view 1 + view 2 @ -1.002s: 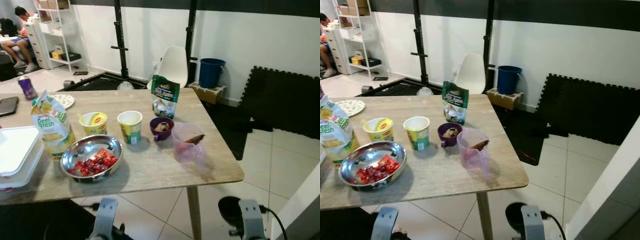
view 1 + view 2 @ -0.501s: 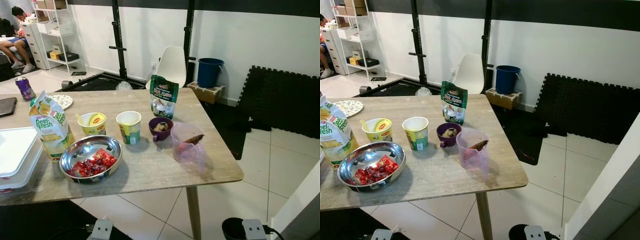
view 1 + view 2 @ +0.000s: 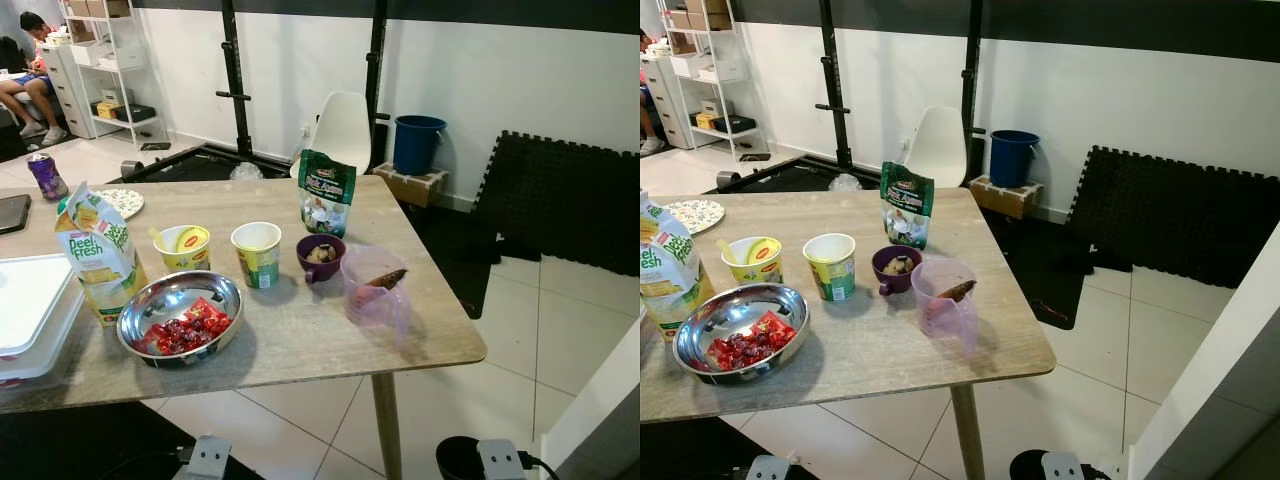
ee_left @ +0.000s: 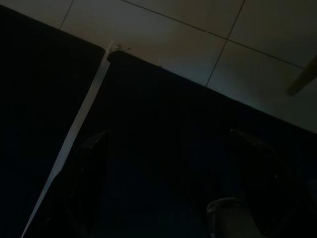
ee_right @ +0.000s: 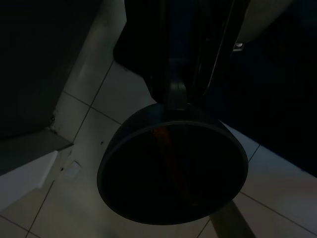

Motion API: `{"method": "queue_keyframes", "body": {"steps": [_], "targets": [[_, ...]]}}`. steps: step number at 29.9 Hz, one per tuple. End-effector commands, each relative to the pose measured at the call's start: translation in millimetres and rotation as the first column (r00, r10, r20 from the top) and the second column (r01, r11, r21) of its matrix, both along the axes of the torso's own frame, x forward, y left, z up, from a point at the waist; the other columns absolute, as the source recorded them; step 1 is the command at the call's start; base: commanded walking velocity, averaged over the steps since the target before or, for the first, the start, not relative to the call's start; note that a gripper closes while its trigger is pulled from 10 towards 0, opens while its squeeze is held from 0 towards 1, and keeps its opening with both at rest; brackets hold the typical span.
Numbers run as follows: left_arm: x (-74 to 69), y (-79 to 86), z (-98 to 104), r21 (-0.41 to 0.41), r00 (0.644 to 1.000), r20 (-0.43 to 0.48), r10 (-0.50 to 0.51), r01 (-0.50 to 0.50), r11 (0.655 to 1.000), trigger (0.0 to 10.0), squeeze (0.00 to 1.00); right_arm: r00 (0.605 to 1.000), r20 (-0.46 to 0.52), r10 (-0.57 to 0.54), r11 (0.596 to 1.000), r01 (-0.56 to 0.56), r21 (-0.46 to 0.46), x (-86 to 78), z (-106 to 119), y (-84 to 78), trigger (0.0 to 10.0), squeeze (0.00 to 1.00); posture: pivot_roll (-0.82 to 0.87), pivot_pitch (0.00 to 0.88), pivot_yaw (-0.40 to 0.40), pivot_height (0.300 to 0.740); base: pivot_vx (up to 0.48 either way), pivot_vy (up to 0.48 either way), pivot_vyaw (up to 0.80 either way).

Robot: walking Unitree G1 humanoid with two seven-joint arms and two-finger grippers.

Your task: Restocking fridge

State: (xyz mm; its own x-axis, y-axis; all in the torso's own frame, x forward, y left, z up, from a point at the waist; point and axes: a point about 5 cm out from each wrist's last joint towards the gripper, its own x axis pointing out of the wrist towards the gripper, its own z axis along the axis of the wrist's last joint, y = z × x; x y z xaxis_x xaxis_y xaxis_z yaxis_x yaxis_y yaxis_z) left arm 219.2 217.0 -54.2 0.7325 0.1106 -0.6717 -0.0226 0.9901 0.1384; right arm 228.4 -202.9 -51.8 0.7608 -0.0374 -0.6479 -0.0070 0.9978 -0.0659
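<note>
A wooden table (image 3: 330, 345) carries a Deel Fresh juice carton (image 3: 97, 255), a steel bowl of red wrapped pieces (image 3: 180, 317), a yellow noodle cup (image 3: 182, 247), a paper cup (image 3: 256, 253), a purple bowl (image 3: 321, 257), a clear pink jug (image 3: 374, 285) and a green pouch (image 3: 327, 192). Both silver arms hang low below the table's front edge, left (image 3: 205, 460) and right (image 3: 497, 462). In the dark left wrist view, the left gripper (image 4: 167, 133) has its fingers spread over a dark mat with nothing between them. The right wrist view shows a dark round shape (image 5: 173, 168) above floor tiles.
A white lidded box (image 3: 25, 310), a purple can (image 3: 46, 175) and a plate (image 3: 118, 202) sit at the table's left. Behind stand a white chair (image 3: 342, 130), a blue bucket (image 3: 418, 143) and black foam mats (image 3: 560, 200). A person (image 3: 30, 70) sits far left. A white panel (image 3: 600, 400) rises at the right.
Both arms have dropped lower at the bottom edge since a second ago. The camera has shifted slightly. Nothing on the table has moved.
</note>
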Motion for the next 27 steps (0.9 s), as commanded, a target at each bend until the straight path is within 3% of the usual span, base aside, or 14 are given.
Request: {"method": "queue_keyframes", "body": {"steps": [1,12,17,27], "targets": [[-3.4,-1.3,-2.6,-0.008,1.0,-0.015,0.008,-0.008,1.0,10.0,0.0,1.0,-0.013,0.003,1.0,-0.003,-0.003,-3.7,-2.4,0.6,10.0,0.0,-0.02,0.081,-0.011,0.74,0.0,0.0,0.0],[-3.4,-0.9,-2.7,0.006,1.0,-0.025,-0.013,0.013,1.0,10.0,0.0,1.0,-0.02,-0.003,1.0,0.003,0.003,-6.9,-4.6,1.8,10.0,0.0,-0.02,0.08,-0.008,0.74,0.0,0.0,0.0],[-4.1,0.0,-3.2,0.021,0.999,-0.037,-0.02,0.021,1.0,10.0,0.0,1.0,-0.016,0.0,1.0,0.0,0.004,-5.8,-4.0,2.8,10.0,0.0,-0.02,0.082,-0.004,0.74,0.0,-0.468,0.0],[-3.8,3.4,-2.2,0.026,1.0,-0.031,0.0,0.001,1.0,10.0,0.0,1.0,-0.012,0.003,1.0,-0.003,0.003,-4.7,-3.4,3.5,10.0,0.0,-0.01,0.08,-0.006,0.74,0.0,0.0,0.0]]}}
